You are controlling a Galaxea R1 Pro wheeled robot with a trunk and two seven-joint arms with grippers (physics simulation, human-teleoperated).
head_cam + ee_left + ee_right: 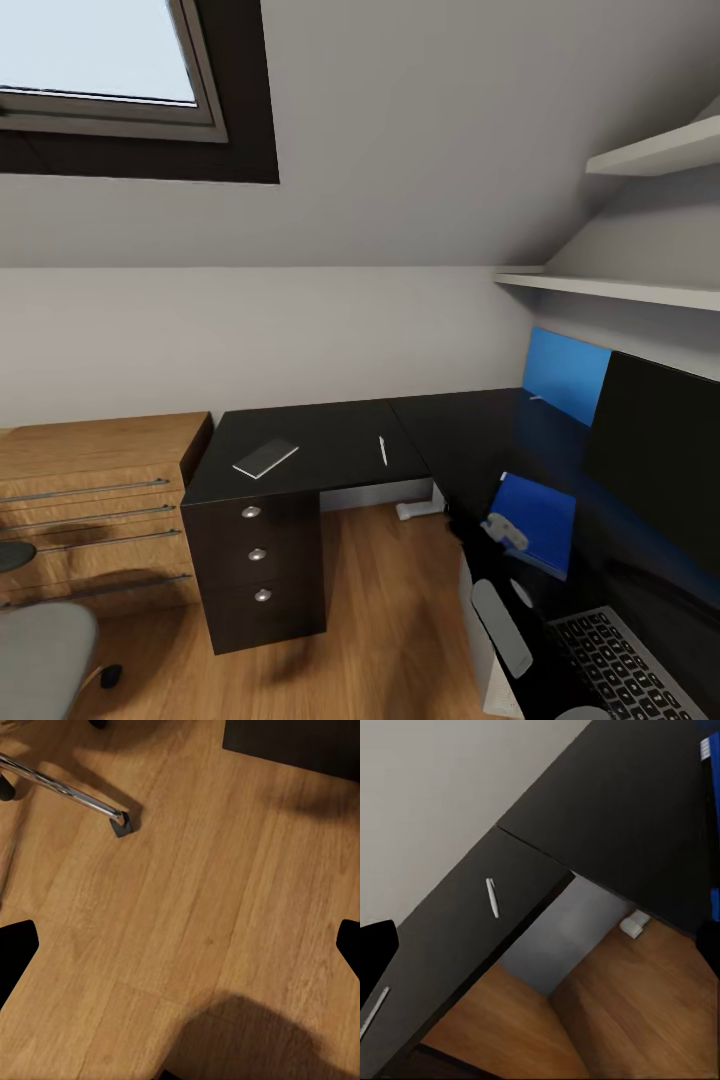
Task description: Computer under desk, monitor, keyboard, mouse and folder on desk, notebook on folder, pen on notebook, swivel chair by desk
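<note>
The black L-shaped desk (330, 440) fills the corner. On its left wing lie the dark grey notebook (265, 457) and the white pen (382, 450); the pen (492, 898) also shows in the right wrist view. The blue folder (540, 520) lies flat on the right wing in front of the monitor (660, 470), with the keyboard (625, 665) nearer me. My right gripper (503, 530) hangs open at the folder's left edge, holding nothing. My left gripper (180, 945) is open over bare floor. The swivel chair's grey seat (40, 660) shows at the lower left.
A light wooden chest (95, 500) with bar handles stands left of the desk's drawers (257, 555). Wall shelves (620, 290) hang above the right wing. A chrome chair leg with a caster (120, 823) lies on the wood floor. A small white block (636, 924) sits under the desk.
</note>
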